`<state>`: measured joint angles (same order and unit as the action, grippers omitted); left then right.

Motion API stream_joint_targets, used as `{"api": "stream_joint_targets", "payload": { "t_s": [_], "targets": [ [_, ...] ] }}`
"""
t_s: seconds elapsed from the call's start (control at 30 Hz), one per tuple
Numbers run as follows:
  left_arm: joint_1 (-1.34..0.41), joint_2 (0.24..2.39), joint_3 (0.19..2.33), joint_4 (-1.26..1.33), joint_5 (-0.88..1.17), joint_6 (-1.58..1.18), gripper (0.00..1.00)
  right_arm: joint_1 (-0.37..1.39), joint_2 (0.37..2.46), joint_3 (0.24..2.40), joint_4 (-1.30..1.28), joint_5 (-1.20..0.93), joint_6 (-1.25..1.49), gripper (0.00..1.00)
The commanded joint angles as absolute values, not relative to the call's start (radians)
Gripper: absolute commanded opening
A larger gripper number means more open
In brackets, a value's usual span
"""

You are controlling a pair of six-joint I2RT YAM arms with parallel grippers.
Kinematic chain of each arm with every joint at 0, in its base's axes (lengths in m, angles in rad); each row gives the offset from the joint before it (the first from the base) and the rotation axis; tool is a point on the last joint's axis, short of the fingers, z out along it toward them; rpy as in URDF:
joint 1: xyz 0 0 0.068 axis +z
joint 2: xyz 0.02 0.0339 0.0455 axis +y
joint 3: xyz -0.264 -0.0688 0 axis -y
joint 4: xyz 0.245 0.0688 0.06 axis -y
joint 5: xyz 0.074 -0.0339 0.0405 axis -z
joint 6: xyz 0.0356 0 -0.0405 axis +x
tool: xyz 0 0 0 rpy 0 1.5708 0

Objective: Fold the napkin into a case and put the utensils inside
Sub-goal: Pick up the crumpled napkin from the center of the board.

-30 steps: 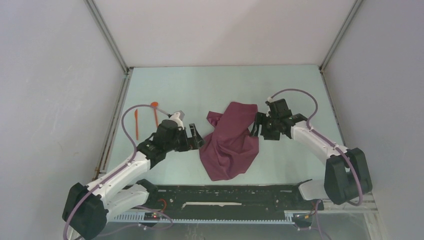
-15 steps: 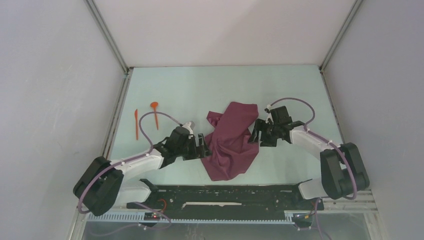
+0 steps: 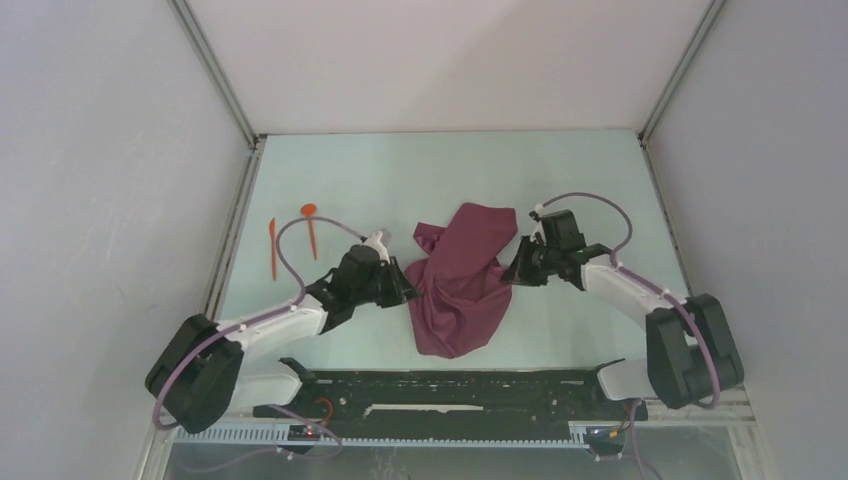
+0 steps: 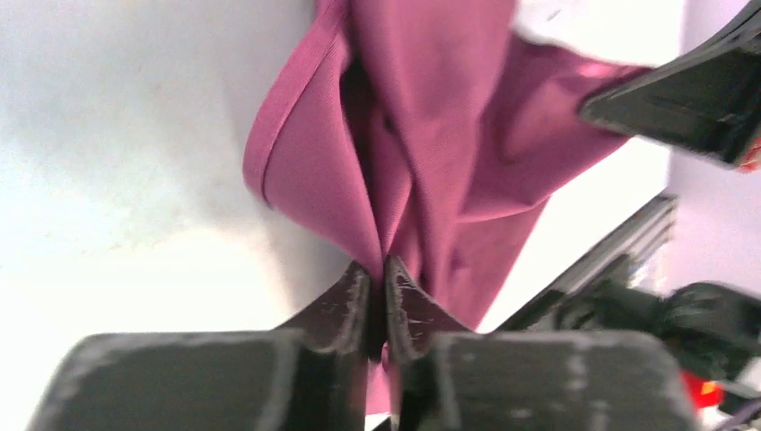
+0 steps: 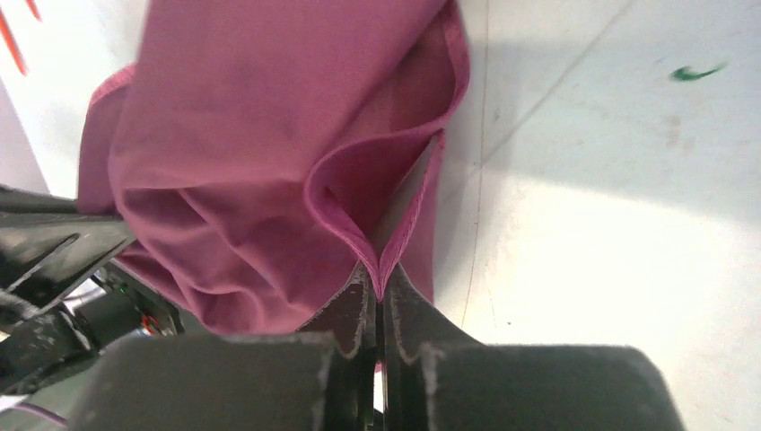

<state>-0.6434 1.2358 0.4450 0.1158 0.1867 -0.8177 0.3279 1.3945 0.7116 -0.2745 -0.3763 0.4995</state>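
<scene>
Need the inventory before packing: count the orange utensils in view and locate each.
2. The straight utensil lies farthest left; the round-ended utensil lies just right of it, both well left of the napkin. Others could hide under the crumpled cloth.

You worked over a pale mint-green desk, matte and evenly lit, with only soft shadows on it. A plain white back wall closed it off, and a grey-lilac left wall and right wall flanked it. A slim aluminium post ran down each far corner. A black rail crossed the near edge. A small green mark sat on the desk.
</scene>
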Motion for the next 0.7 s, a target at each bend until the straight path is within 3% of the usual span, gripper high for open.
{"api": "stream_joint_targets", "payload": {
  "t_s": [0.0,0.07,0.23,0.43,0.57,0.67],
  "targets": [
    [-0.592,1.128,0.626,0.027,0.143,-0.767,0.05,0.248,1.279,0.787,-0.311,-0.366,0.56,0.0],
    [-0.521,1.132,0.737,-0.05,0.156,-0.75,0.0,0.214,1.302,0.884,-0.342,-0.387,0.584,0.0],
    [-0.352,1.237,1.181,-0.238,0.182,-0.716,0.0,0.155,1.417,1.331,-0.449,-0.435,0.611,0.0],
    [-0.298,1.364,1.727,-0.481,0.193,-0.597,0.0,0.131,1.563,1.899,-0.696,-0.455,0.587,0.0],
    [-0.298,1.297,1.702,-0.505,0.21,-0.575,0.0,0.132,1.492,1.872,-0.706,-0.466,0.578,0.0],
    [-0.298,1.209,1.525,-0.504,0.212,-0.582,0.0,0.133,1.383,1.608,-0.661,-0.457,0.595,0.0]
  ]
}}
